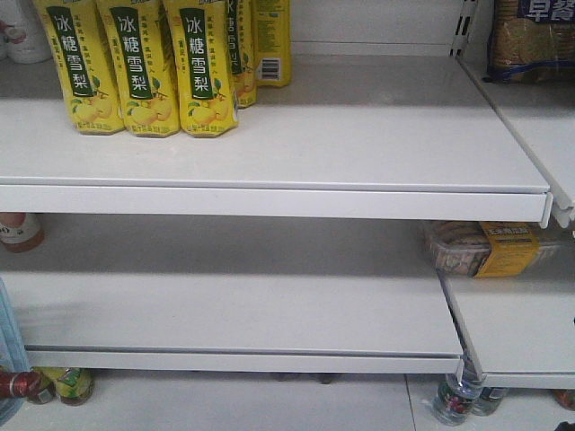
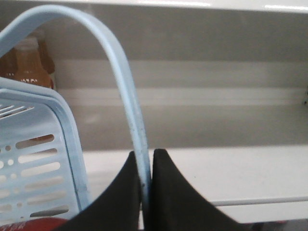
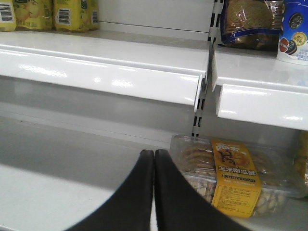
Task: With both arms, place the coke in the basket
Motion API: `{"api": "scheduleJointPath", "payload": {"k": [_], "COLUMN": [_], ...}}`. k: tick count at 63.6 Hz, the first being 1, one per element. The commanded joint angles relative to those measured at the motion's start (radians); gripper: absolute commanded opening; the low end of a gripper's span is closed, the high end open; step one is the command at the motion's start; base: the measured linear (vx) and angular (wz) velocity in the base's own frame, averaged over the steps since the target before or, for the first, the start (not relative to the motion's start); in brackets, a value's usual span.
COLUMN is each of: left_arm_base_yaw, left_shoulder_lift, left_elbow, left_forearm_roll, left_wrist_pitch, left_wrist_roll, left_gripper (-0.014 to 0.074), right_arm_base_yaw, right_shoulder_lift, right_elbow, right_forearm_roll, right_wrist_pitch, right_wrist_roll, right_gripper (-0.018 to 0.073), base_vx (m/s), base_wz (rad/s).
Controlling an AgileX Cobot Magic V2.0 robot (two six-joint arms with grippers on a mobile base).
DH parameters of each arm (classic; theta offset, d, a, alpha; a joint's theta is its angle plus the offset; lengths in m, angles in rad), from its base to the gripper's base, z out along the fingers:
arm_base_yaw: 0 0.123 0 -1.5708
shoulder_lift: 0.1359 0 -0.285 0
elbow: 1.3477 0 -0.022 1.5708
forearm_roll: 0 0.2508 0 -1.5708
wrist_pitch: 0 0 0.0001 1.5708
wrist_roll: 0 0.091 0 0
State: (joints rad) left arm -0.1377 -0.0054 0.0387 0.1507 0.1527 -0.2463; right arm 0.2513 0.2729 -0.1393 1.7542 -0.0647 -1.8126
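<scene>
The pale blue basket (image 2: 38, 159) fills the left of the left wrist view, slotted wall toward me. Its swing handle (image 2: 120, 72) arches up and comes down between my left gripper's (image 2: 146, 153) black fingers, which are shut on it. A sliver of the basket (image 1: 4, 350) shows at the far left of the front view. In it, low down, lies a red-labelled bottle (image 1: 20, 384); I cannot tell whether it is the coke. A red patch (image 2: 29, 224) shows at the foot of the basket wall. My right gripper (image 3: 154, 152) is shut with nothing in it, over the lower shelf.
White shelves (image 1: 269, 171) span the front view, with yellow drink cartons (image 1: 144, 67) at the upper left. A clear biscuit box with a yellow label (image 3: 236, 175) lies just right of my right gripper. Amber bottles (image 2: 29, 65) stand behind the basket. Bottles (image 1: 458, 400) stand under the lowest shelf.
</scene>
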Motion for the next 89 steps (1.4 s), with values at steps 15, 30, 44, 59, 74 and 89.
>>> {"api": "scheduleJointPath", "payload": {"k": [15, 30, 44, 59, 74, 89], "left_arm_base_yaw": [0.062, 0.062, 0.062, 0.062, 0.062, 0.062], "left_shoulder_lift": [-0.024, -0.024, -0.024, -0.024, -0.023, -0.022], "left_elbow": [0.009, 0.009, 0.009, 0.009, 0.006, 0.002], "left_forearm_roll": [0.053, 0.02, -0.076, -0.079, -0.079, -0.079], "left_wrist_pitch": [-0.191, -0.191, -0.191, -0.191, -0.191, -0.19], "left_wrist_roll": [0.031, 0.033, 0.124, 0.143, 0.143, 0.143], "left_gripper": [-0.0006, -0.0006, -0.0006, -0.0006, -0.0006, -0.0006], "right_arm_base_yaw": [-0.001, -0.001, -0.001, -0.001, -0.001, -0.001], "right_shoulder_lift": [0.006, 0.006, 0.006, 0.006, 0.006, 0.006], "right_elbow": [-0.025, -0.025, -0.025, -0.025, -0.025, -0.025], "right_forearm_roll": [0.033, 0.033, 0.033, 0.033, 0.033, 0.033], "right_wrist_pitch": [0.018, 0.018, 0.018, 0.018, 0.018, 0.018], "right_wrist_roll": [-0.011, -0.011, -0.011, -0.011, -0.011, -0.011], "right_gripper": [-0.0009, -0.0009, -0.0009, -0.0009, -0.0009, -0.0009], "base_vx": [0.0, 0.0, 0.0, 0.0, 0.0, 0.0], "base_wz": [0.0, 0.0, 0.0, 0.0, 0.0, 0.0]}}
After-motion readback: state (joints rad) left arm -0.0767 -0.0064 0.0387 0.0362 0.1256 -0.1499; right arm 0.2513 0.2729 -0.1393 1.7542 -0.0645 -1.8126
